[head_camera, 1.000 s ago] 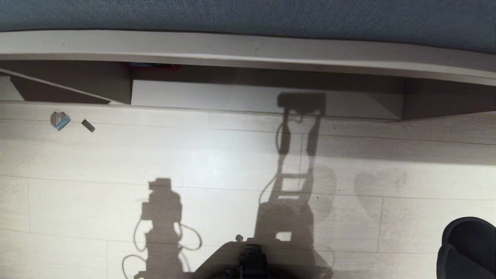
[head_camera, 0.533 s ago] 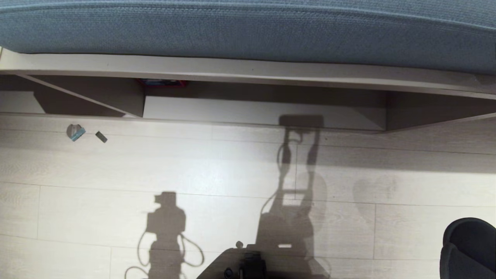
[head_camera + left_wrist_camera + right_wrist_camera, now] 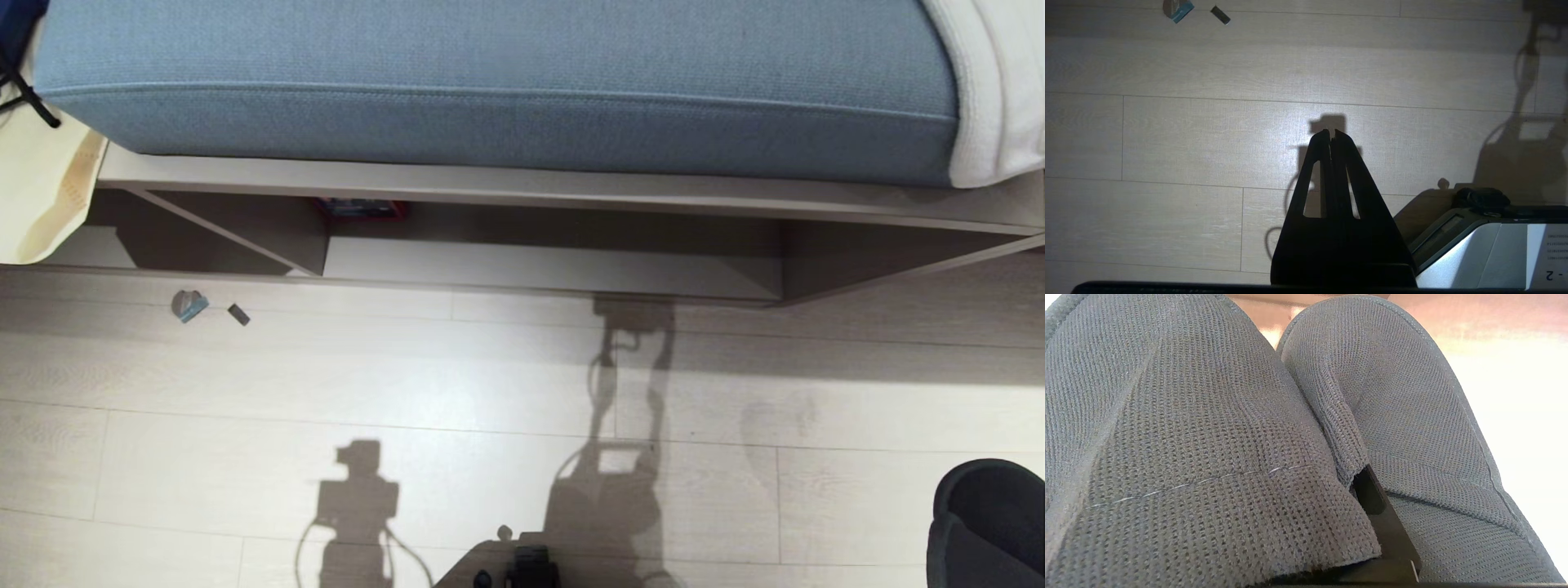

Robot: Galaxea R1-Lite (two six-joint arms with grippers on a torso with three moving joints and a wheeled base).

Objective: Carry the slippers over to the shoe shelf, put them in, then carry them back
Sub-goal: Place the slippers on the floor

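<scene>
At the lower right edge of the head view, the slippers (image 3: 988, 523) hang above the floor (image 3: 490, 384), well short of the shoe shelf (image 3: 547, 265). The right wrist view shows the right gripper (image 3: 1372, 498) clamped on them, its finger tucked between the two knit bands. Judged light, soft and floppy, not fragile; the woven fabric should grip well. Best hold: both bands pinched together, as now. The left gripper (image 3: 1331, 136) hangs over the floor with its fingers together, holding nothing. Against the earlier frame, the whole view has tilted up: more of the blue cushion (image 3: 490, 82) shows, and the shelf sits lower in the picture. That is camera movement; nothing has shifted.
</scene>
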